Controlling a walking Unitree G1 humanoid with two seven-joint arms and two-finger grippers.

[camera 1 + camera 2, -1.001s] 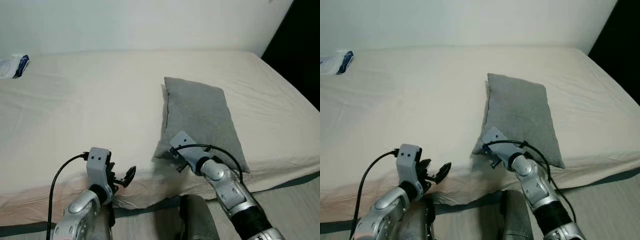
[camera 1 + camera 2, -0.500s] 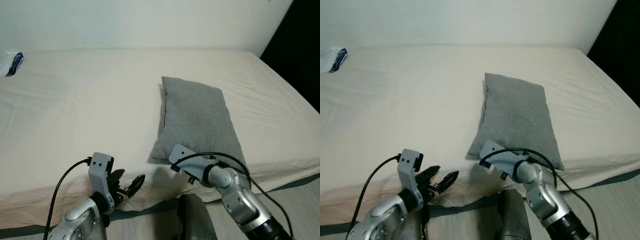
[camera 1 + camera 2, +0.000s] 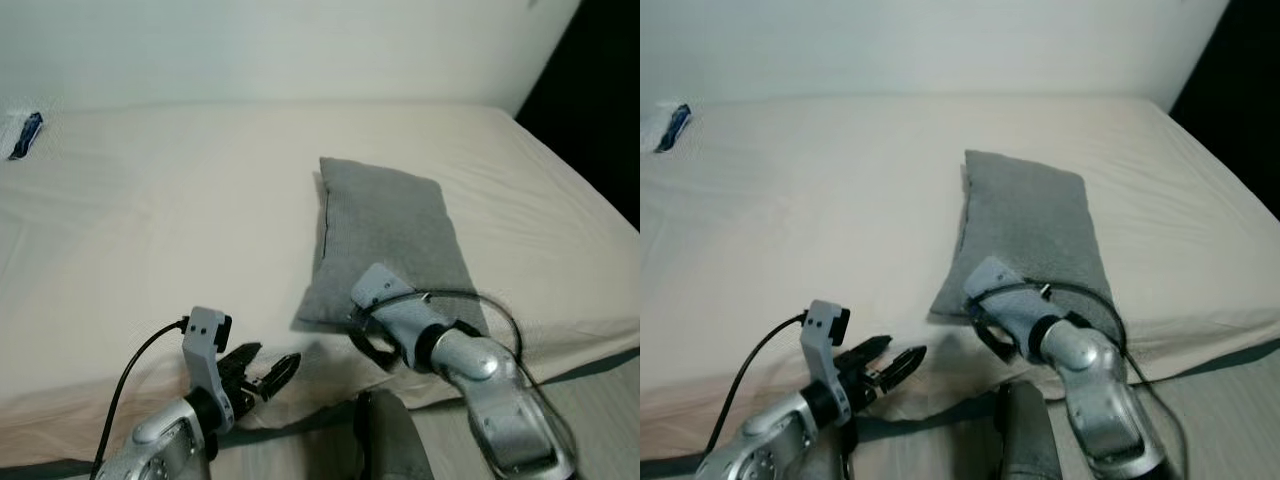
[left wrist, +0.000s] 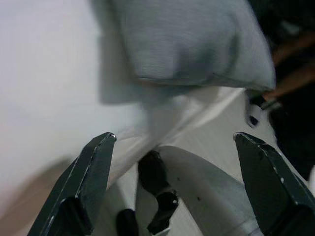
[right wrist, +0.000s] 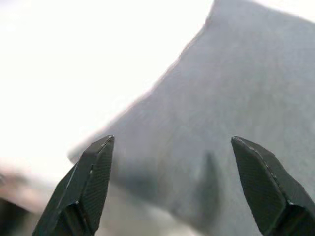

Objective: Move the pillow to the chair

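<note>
A grey rectangular pillow (image 3: 385,240) lies lengthwise on the cream bed (image 3: 180,220), its near end close to the bed's front edge. My right arm (image 3: 455,360) reaches up to that near end. The right gripper (image 5: 172,142) is open, held above the pillow's near end with nothing between its spread fingers. My left gripper (image 3: 270,360) is open and hovers low over the front edge of the bed, left of the pillow and pointing toward it. In the left wrist view the pillow (image 4: 187,44) lies ahead of the open left gripper (image 4: 174,137).
A small white and blue packet (image 3: 20,135) lies at the bed's far left. A pale wall runs behind the bed, and a dark gap (image 3: 600,90) opens to its right. Grey floor (image 3: 600,420) shows at the lower right.
The left gripper has swung to point toward the pillow. The right wrist has lifted and turned toward the pillow's near end. The pillow lies as before.
</note>
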